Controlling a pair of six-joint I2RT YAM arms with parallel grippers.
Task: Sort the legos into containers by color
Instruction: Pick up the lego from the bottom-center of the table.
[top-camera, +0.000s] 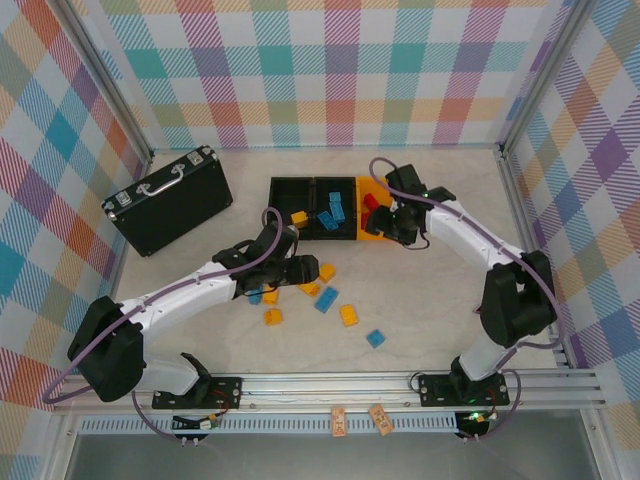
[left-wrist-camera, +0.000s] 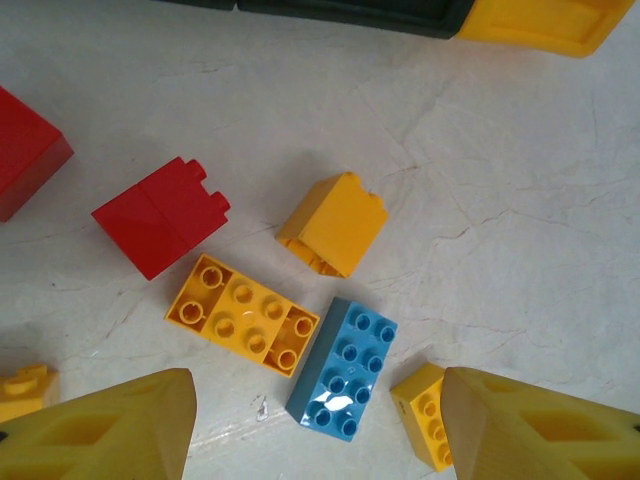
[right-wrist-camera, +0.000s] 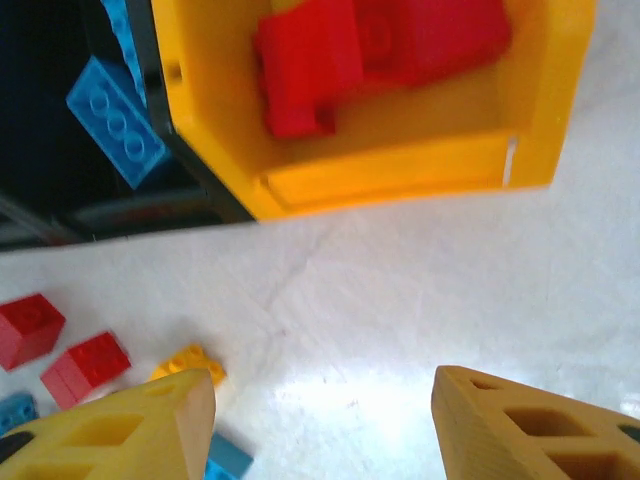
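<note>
As the bench (top-camera: 440, 310) is seen from above, loose legos (top-camera: 348, 315) are scattered on the near side of the orange-yellow bin (top-camera: 366, 237), the left pincer (top-camera: 303, 268) among them, the right pincer (top-camera: 388, 225) at its front wall.

From the left wrist, spread fingers (left-wrist-camera: 120, 430) are seen above a blue brick (left-wrist-camera: 343, 368) and an orange brick (left-wrist-camera: 242, 315), nothing pinched.

From the right wrist, that pincer is seen spread and empty; red bricks (right-wrist-camera: 300, 65) lie inside the bin.

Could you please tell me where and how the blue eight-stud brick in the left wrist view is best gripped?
Pinch the blue brick across its two long side walls, coming straight down: it lies flat, studs up. A yellow eight-stud brick crowds one long side and a small yellow brick the other, so room looks tight.
</note>
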